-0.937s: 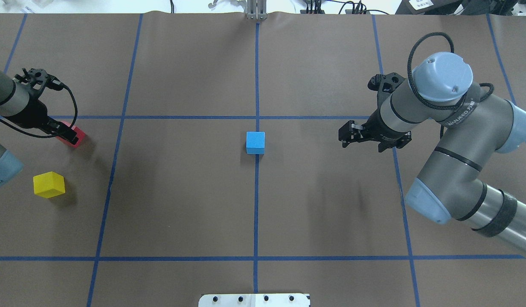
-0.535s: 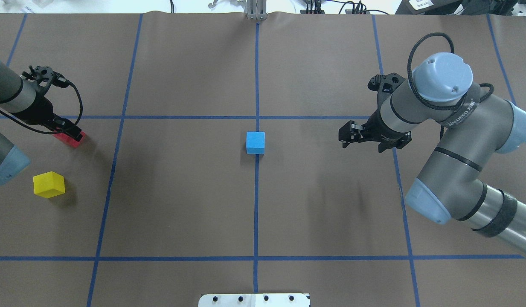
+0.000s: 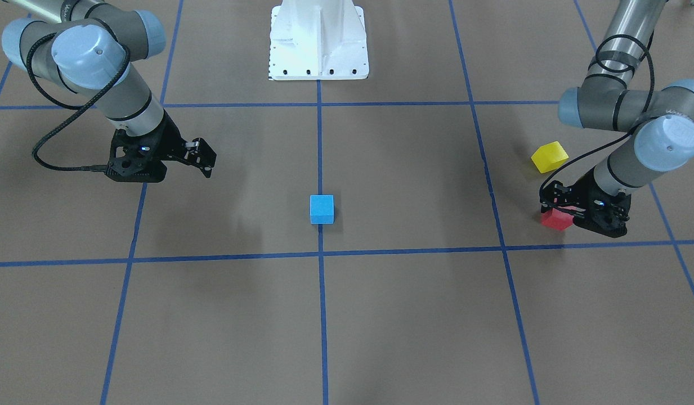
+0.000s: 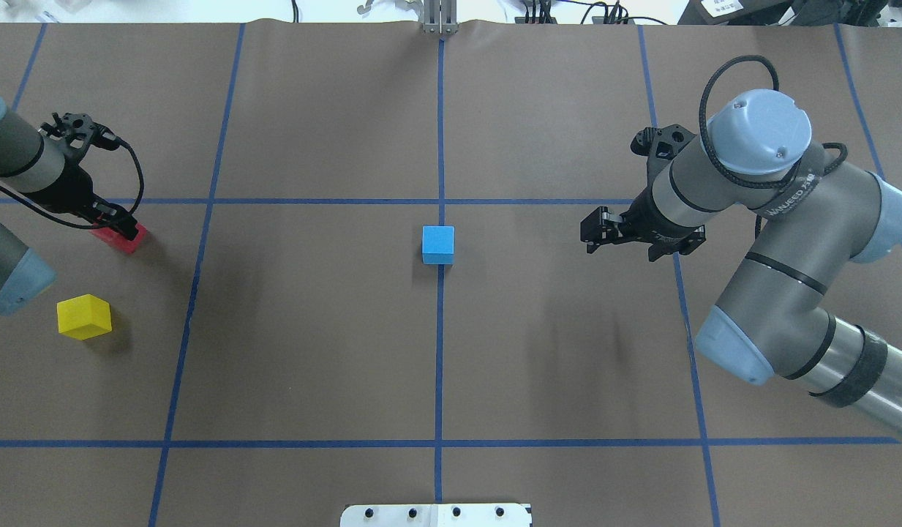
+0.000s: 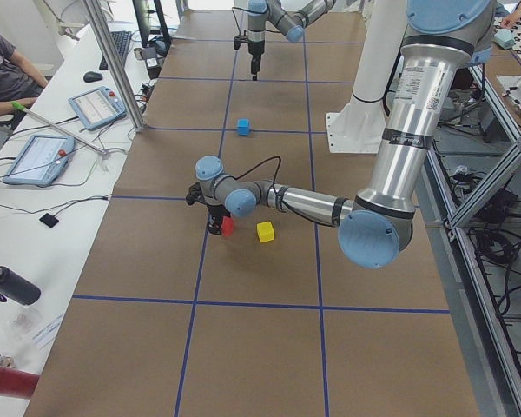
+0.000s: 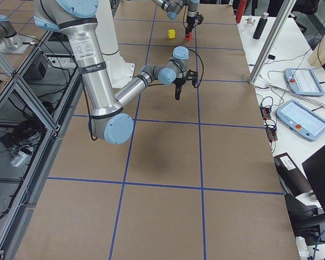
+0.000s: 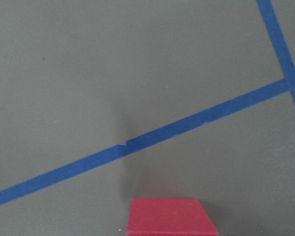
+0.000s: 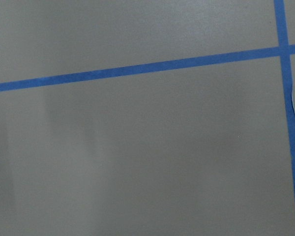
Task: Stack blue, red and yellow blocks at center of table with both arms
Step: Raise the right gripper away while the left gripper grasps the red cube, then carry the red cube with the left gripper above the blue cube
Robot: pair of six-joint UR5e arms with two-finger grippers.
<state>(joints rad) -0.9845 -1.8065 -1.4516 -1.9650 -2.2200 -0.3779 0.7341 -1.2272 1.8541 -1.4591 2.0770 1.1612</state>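
The blue block point(image 4: 438, 244) stands alone on the centre line; it also shows in the front view point(image 3: 322, 209). The red block point(image 4: 129, 242) lies at the far left, seen in the front view point(image 3: 554, 220) and at the bottom edge of the left wrist view point(image 7: 169, 219). My left gripper point(image 4: 121, 228) is down over the red block, jaws either side of it and seemingly open. The yellow block point(image 4: 84, 317) sits just nearer to the robot. My right gripper point(image 4: 591, 234) is open and empty, hovering right of the blue block.
Brown paper with a blue tape grid point(image 4: 440, 366) covers the table. The robot's white base point(image 3: 318, 39) stands at the near middle edge. Operators' tablets point(image 5: 39, 156) lie on a side bench beyond the far edge.
My left arm has shifted slightly and its gripper has sunk lower over the red block, hiding less of it. The right arm and all three blocks have stayed still.
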